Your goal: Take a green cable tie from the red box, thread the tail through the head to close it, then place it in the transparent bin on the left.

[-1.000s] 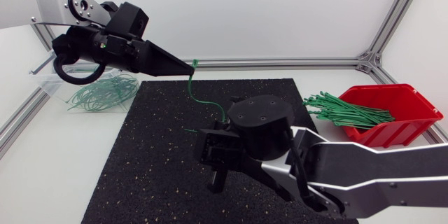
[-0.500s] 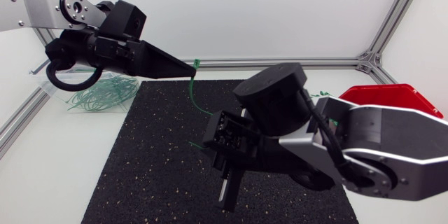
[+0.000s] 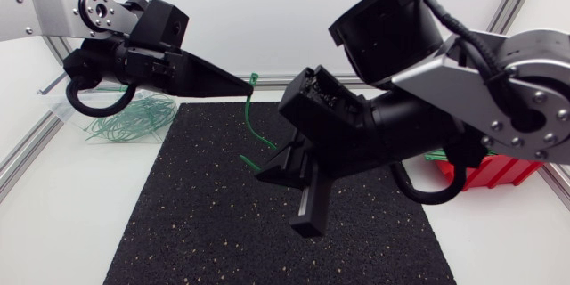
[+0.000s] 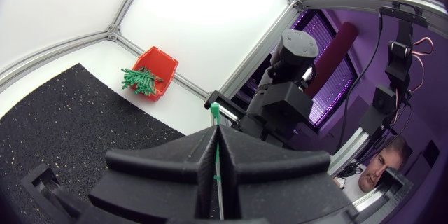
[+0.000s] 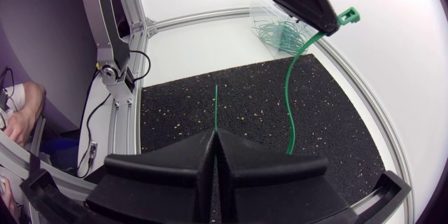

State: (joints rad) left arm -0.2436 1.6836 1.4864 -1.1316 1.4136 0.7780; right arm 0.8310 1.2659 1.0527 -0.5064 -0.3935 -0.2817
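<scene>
Your left gripper (image 3: 242,85) is above the far edge of the black mat (image 3: 178,223), its fingers pressed together on the green cable tie (image 3: 253,79) just below the head. In the left wrist view the head pokes out past the tips of that gripper (image 4: 215,129), and the strand runs down the seam between the fingers.

From there the tie (image 5: 294,91) hangs in a loose curve toward your right gripper (image 3: 264,173), which sits over the middle of the mat with its tips slanting down toward the mat. The right gripper (image 5: 214,134) is closed too, pinching a thin green tail that sticks straight out ahead of its tips. The strand passes out of sight beside the fingers, so this seems to be the same tie rather than a second one.

The tail is well apart from the head and not threaded.

The red box (image 3: 499,171) shows behind your right arm, with loose ties (image 4: 140,80) spilling over its rim. The transparent bin (image 3: 62,98) under your left arm holds a tangle of closed green loops (image 3: 134,116).
</scene>
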